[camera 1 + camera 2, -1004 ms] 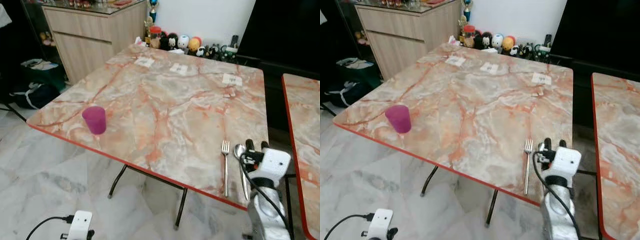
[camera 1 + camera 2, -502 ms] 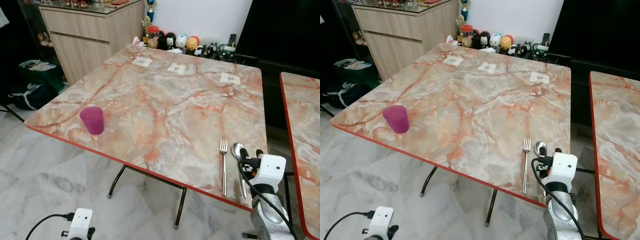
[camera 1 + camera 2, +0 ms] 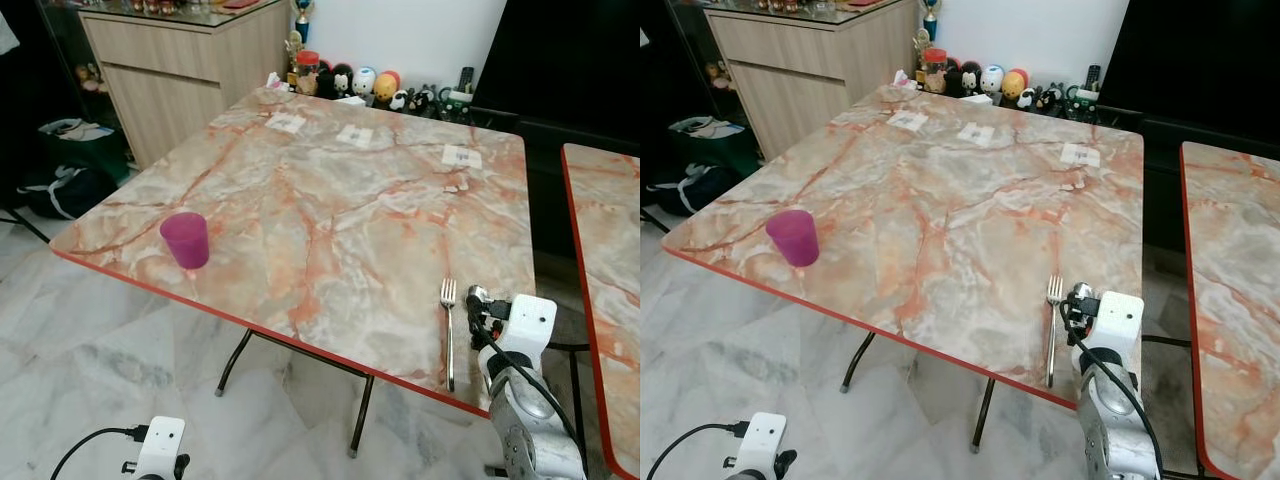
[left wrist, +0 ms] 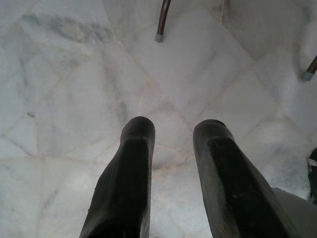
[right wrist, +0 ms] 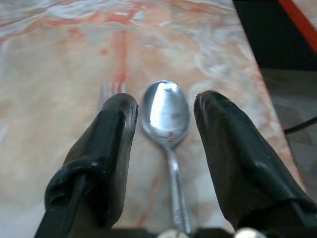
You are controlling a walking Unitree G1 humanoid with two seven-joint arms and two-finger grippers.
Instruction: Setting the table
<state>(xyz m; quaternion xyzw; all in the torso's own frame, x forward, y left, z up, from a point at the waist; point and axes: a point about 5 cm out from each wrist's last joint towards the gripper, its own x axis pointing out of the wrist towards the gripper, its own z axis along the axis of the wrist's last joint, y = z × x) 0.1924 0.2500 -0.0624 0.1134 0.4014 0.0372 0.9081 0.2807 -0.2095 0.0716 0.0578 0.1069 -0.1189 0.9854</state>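
A silver spoon [image 5: 167,110] lies on the marble table [image 3: 330,220] near its front right corner. A fork [image 3: 449,330] rests just to its left, parallel to it. My right gripper [image 5: 166,99] is open and low over the table, one finger on each side of the spoon's bowl, neither touching it. In the eye views the right gripper [image 3: 478,300] covers most of the spoon. A purple cup [image 3: 186,240] stands upright near the front left edge. My left gripper [image 4: 173,126] hangs open over the floor.
A second marble table [image 3: 610,250] stands close on the right, with a narrow gap between. Paper cards [image 3: 355,135] and small toys [image 3: 360,85] lie at the table's far edge. A wooden cabinet [image 3: 180,70] and bags [image 3: 70,160] are at far left.
My right gripper has come down over the spoon and now straddles it; half a second ago the spoon lay in plain sight beside it. Cup and fork have not moved.
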